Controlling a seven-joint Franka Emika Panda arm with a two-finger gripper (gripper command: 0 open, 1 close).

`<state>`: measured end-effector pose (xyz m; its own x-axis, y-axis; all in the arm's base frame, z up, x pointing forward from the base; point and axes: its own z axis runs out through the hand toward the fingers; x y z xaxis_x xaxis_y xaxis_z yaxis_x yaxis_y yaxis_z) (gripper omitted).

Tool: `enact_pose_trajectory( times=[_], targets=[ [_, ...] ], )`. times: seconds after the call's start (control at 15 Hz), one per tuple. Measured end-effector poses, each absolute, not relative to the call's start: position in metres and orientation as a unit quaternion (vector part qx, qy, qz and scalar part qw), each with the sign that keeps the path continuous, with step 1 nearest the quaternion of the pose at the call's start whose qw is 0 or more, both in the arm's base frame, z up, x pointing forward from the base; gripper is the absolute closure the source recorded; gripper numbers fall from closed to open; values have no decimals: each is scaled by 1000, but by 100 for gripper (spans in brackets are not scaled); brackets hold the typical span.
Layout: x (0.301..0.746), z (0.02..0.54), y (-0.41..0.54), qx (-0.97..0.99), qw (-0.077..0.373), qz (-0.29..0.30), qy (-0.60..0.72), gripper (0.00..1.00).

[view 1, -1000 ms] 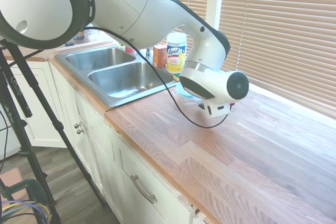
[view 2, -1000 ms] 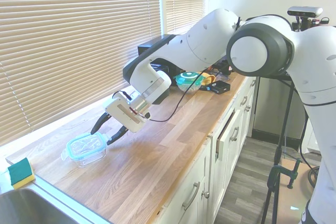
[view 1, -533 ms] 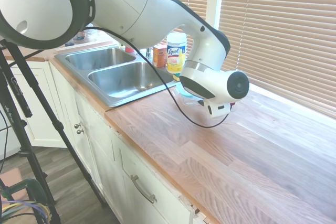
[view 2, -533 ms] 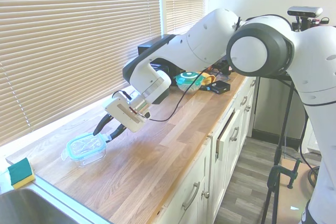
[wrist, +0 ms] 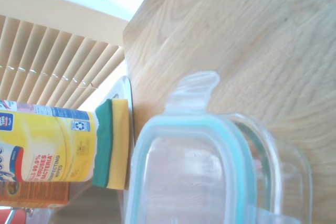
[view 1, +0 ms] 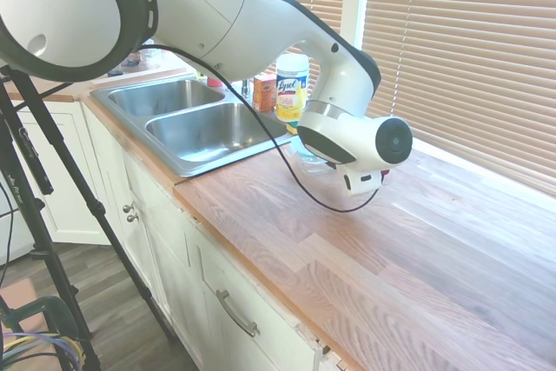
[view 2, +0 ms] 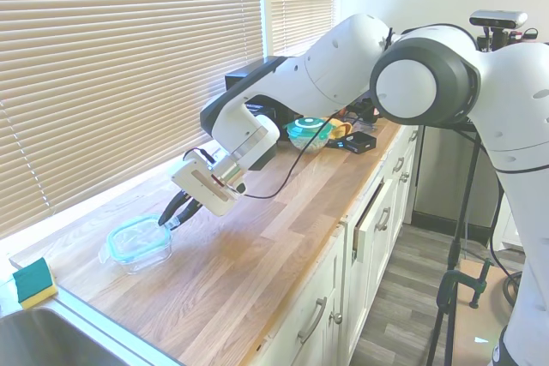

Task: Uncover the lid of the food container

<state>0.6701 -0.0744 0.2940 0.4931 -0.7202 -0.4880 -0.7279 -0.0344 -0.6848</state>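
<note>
The food container (view 2: 137, 250) is seen on the wooden countertop (view 2: 257, 255) near the window blinds, with the lid (view 2: 139, 237) on it, slightly askew in the wrist view (wrist: 194, 177). The gripper (view 2: 176, 214) is drawn narrow at the lid's near edge; whether a snap tab is pinched cannot be told. The lid is judged light, stiff and slippery, best taken by a tab (wrist: 197, 88) or the teal rim; the low tub may be dragged along. Open counter lies toward the arm; the sponge (view 2: 34, 282) and sink edge (view 2: 77, 332) lie just beyond the container.
</note>
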Motion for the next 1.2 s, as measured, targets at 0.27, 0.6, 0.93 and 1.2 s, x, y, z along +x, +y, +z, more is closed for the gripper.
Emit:
enact_pose_trajectory(
  times=[0.27,0.6,0.93,1.2],
  targets=[
    [670,303,-76,-724,477,-2,499,100],
    [671,344,-67,-734,476,-17,483,100],
    [671,390,-29,-755,470,-33,456,100],
    [668,420,12,-773,461,-42,434,100]
  ],
)
